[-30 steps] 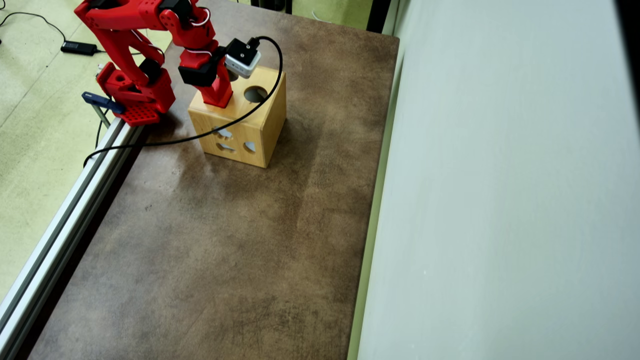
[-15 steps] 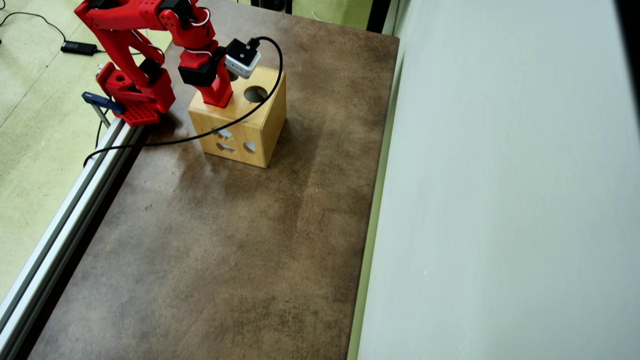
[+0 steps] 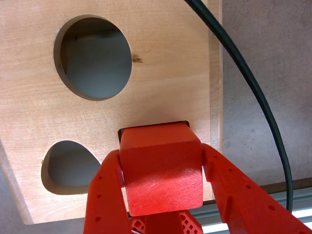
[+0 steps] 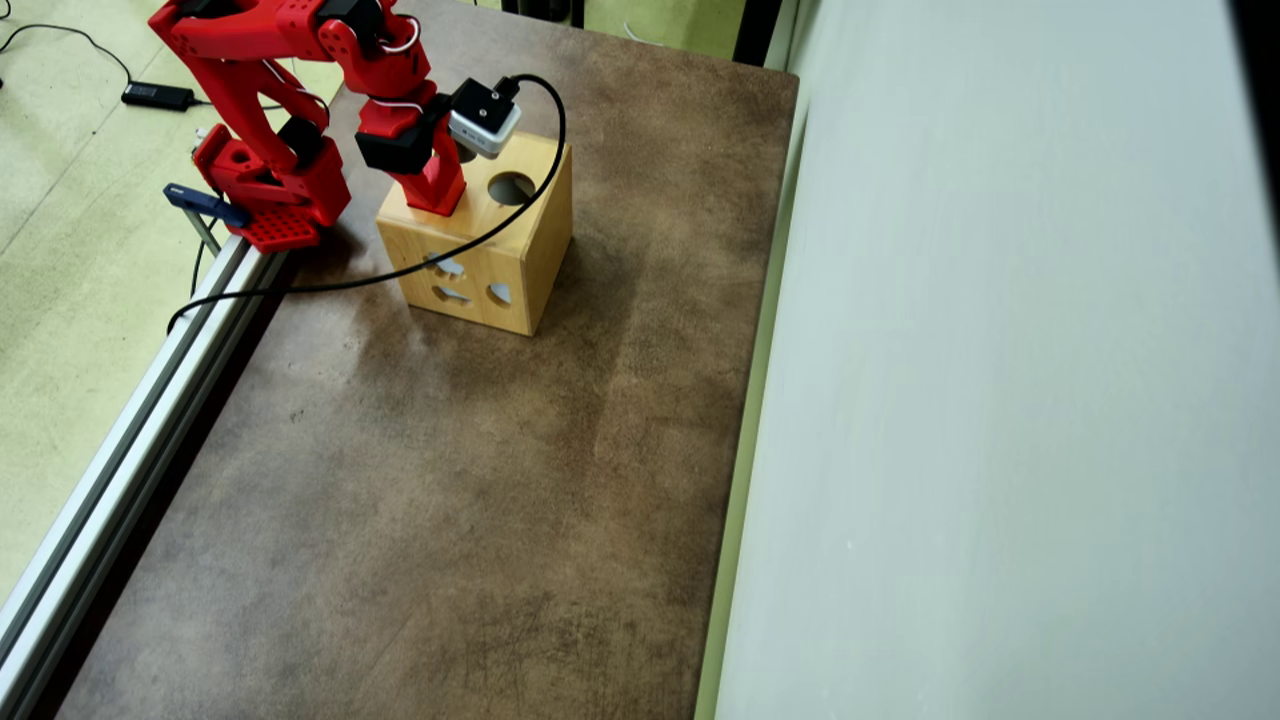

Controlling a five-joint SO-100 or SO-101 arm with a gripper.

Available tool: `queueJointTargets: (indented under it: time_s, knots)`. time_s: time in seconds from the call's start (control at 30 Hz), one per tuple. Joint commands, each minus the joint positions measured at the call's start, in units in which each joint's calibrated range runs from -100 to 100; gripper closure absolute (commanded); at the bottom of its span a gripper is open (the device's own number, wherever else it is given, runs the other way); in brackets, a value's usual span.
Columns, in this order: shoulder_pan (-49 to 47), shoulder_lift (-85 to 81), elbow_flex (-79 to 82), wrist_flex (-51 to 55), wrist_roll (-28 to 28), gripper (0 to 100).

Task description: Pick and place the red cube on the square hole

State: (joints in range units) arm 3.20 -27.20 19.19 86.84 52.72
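Your arm (image 4: pixel 290 60) is bright red printed plastic throughout, with black motor blocks set into its joints and thin white wires looping near the upper joints. Its red base (image 4: pixel 270 190) has a grid of small holes along one edge. A small grey-and-black camera (image 4: pixel 484 115) sits on the wrist, trailing a thick black cable (image 4: pixel 330 284). In the wrist view, you see two broad red fingers (image 3: pixel 105 204) dotted with small holes.

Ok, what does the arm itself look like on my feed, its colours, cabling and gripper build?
The arm is bright red printed plastic with black motor blocks and thin white wires at the joints. A grey-and-black camera sits at the wrist, trailing a thick black cable. The gripper has two red fingers dotted with small holes.
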Motion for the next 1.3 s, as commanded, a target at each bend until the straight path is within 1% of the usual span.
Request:
queueJointTargets:
  time_s: [0.0, 0.2, 0.27, 0.5, 0.73, 0.87, 1.13, 1.2, 1.27]
  knots:
    - [0.22, -3.58, -0.14, -0.27, 0.00, 97]
    - [0.22, -3.67, -0.14, -0.92, 0.00, 97]
    - [0.22, -3.67, -0.14, -0.84, 0.00, 95]
    - [0.22, -3.67, -0.14, -0.35, 0.00, 80]
    - [0.29, -3.84, -0.49, -0.52, 0.00, 68]
    - [0.37, -3.84, -0.76, -0.35, -0.05, 55]
    - [0.37, -3.92, -0.94, -0.27, -0.10, 20]
    - [0.37, -3.92, -0.94, -0.27, -0.05, 14]
    - [0.44, -4.26, -0.58, -0.27, -0.05, 12]
